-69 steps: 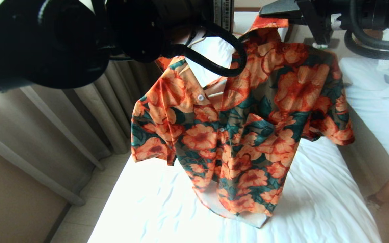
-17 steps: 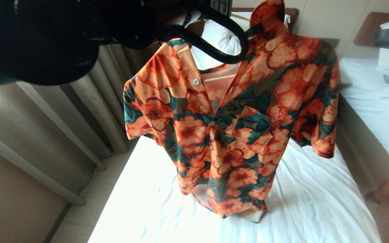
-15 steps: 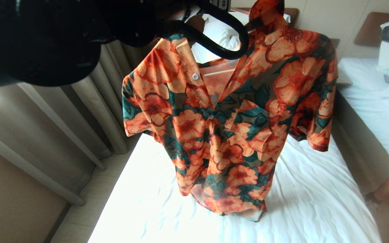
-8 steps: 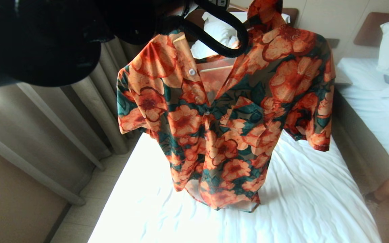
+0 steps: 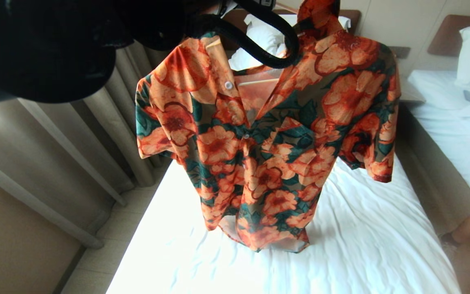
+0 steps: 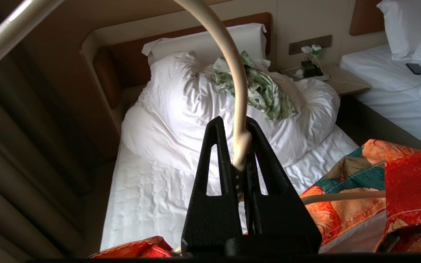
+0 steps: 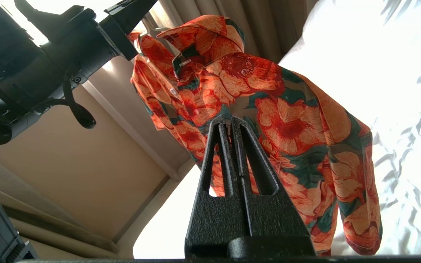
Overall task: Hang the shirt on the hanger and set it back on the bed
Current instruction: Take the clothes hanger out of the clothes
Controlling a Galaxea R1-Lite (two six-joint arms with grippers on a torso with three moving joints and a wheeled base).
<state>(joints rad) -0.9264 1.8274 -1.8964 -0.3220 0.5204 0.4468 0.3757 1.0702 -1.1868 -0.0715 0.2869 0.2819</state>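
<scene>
Inspector A: The shirt [image 5: 267, 139] is hanging in the air above the bed [image 5: 341, 253], draped over the hanger [image 6: 238, 95]. Its lowest hem is dangling just over the wrinkled white sheet; whether it is touching, I cannot tell.

Inspector B: Condition of the garment?

Inspector A: Large orange flowers on dark green leaves, short sleeves drooping at both sides, collar standing up, white buttons showing along the placket, front partly open at the neck with the hanger's cream bar showing inside.

Inspector B: And the grip?

Inspector A: The left gripper [image 6: 238, 146] is pinching the hanger at the base of its curved hook, fingers pressed tight against the wire. The right gripper [image 7: 231, 146] is holding nothing, its fingers pressed together, pointing toward the shirt's front from beside it.

Inspector B: Surroundings?

Inspector A: A bunched white duvet [image 6: 181, 109] is lying near the headboard with a green-and-white leaf-print garment [image 6: 265, 91] on it. A second bed [image 5: 455, 122] is standing to the right.
</scene>
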